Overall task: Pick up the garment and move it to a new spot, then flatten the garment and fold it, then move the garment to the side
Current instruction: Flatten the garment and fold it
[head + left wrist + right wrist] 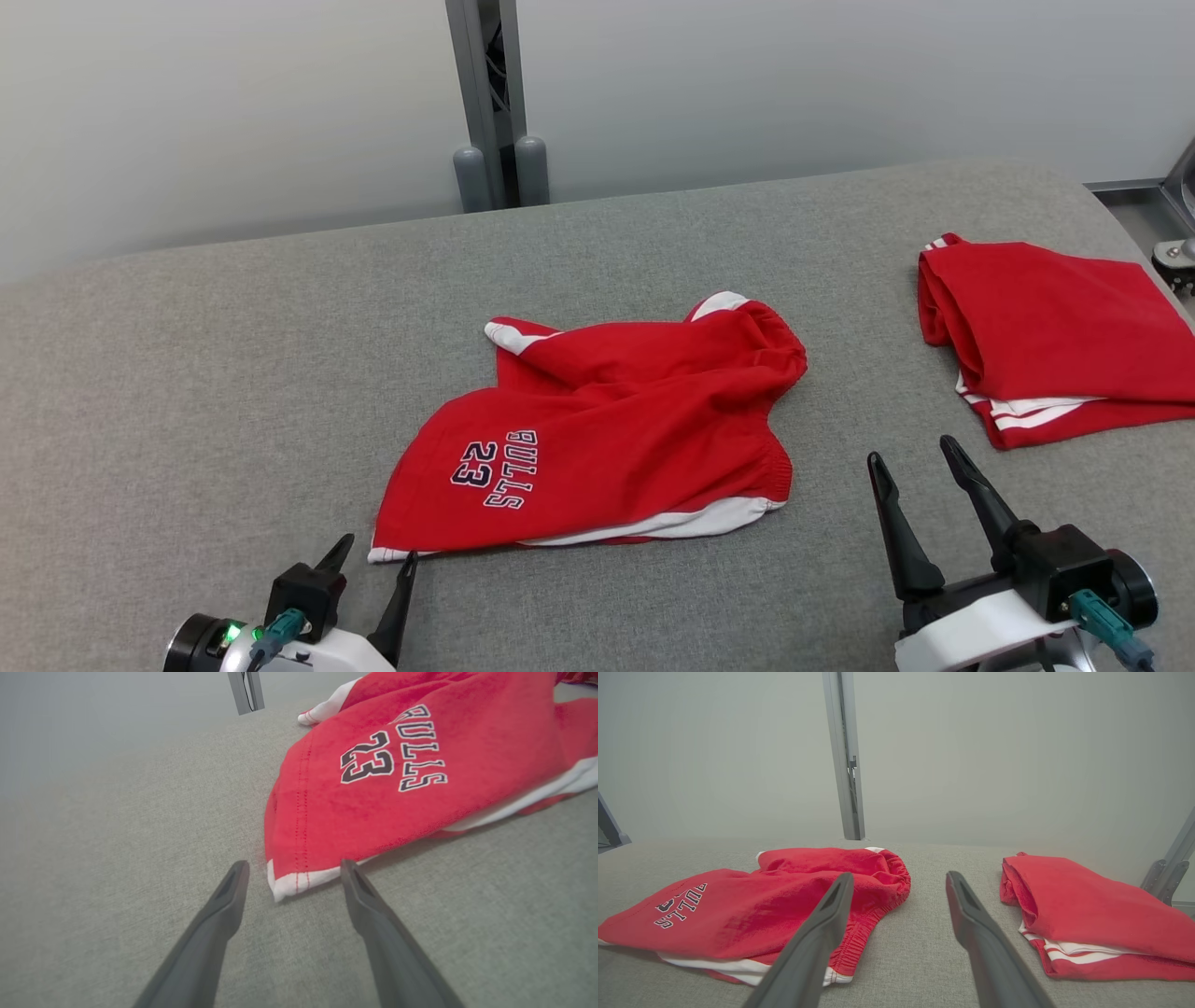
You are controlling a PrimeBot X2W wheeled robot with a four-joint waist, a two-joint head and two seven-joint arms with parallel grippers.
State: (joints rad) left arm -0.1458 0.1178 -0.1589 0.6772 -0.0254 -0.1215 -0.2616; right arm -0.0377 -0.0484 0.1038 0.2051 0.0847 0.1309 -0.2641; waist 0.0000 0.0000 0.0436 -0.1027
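Red shorts (597,439), "BULLS 23" print facing up, lie rumpled abt mid-table on the grey cloth top (233,373). One leg is bunched toward the back and the elastic waistband is curled over on the right. White trim shows along the near hem.

My left gripper (294,865) is low at the near-left hem corner, fingers spread wide w/ the white-edged corner sitting just between the tips. Nothing is pinched. Can't tell if a tip touches the cloth.

My right gripper (910,450) is also spread and holds nothing. It sits off the shorts' right edge, in the gap between them and a second red garment (1055,345) that lies folded at the far right.

Step, as I read it: the first one, the pick-up, w/ no grasp made yet.

Next move, prob: nudge left fwd so the corner goes deeper between the fingers, then close. The right needs to swing in to the waistband end. Catching just one layer is the risk. Leave the folded piece alone.
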